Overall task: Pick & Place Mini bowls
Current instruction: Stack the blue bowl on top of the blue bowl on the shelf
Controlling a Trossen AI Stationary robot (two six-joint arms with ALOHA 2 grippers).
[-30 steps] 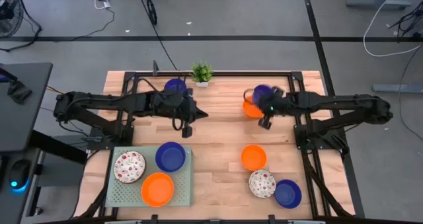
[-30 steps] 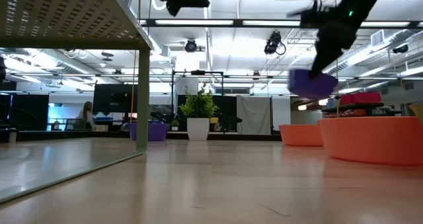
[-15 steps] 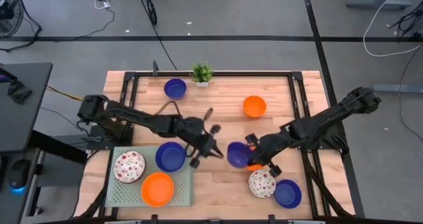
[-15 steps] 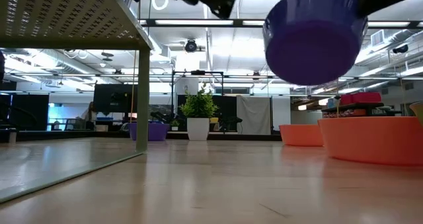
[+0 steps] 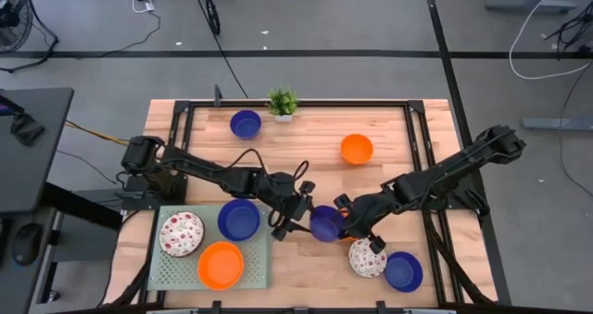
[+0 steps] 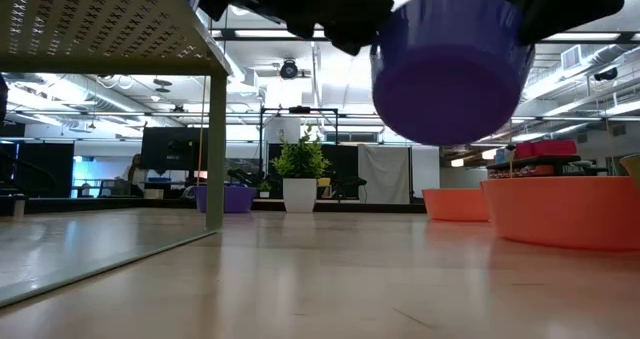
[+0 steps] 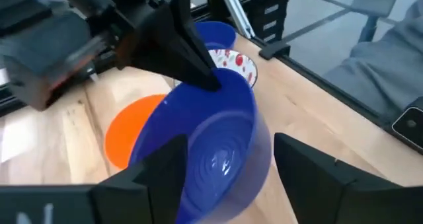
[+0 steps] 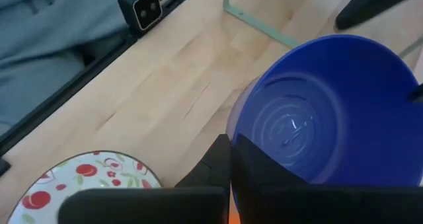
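A dark blue mini bowl hangs in the air over the table's near middle, with my right gripper shut on it. My left gripper reaches in from the left and is open. Its two fingers stand on either side of this bowl's rim; whether they touch it I cannot tell. Below, on the table, an orange bowl stands on its base. The low view shows the held bowl's underside high above the wood. My right gripper pinches the blue bowl's rim on the side toward the table's right, one finger inside the bowl and one outside. It comes slanting down from the right. The bowl is lifted clear of the table and tilted, its opening turned toward my left gripper.
A pale green tray at the near left holds a speckled, a blue and an orange bowl. Near right lie a speckled and a blue bowl. Far off stand a blue bowl, an orange bowl and a plant.
My right gripper has carried the blue bowl from the far right toward the near middle of the table, lowering and tilting it. My left gripper has swung from the far left toward the bowl, come down, and opened around its rim.
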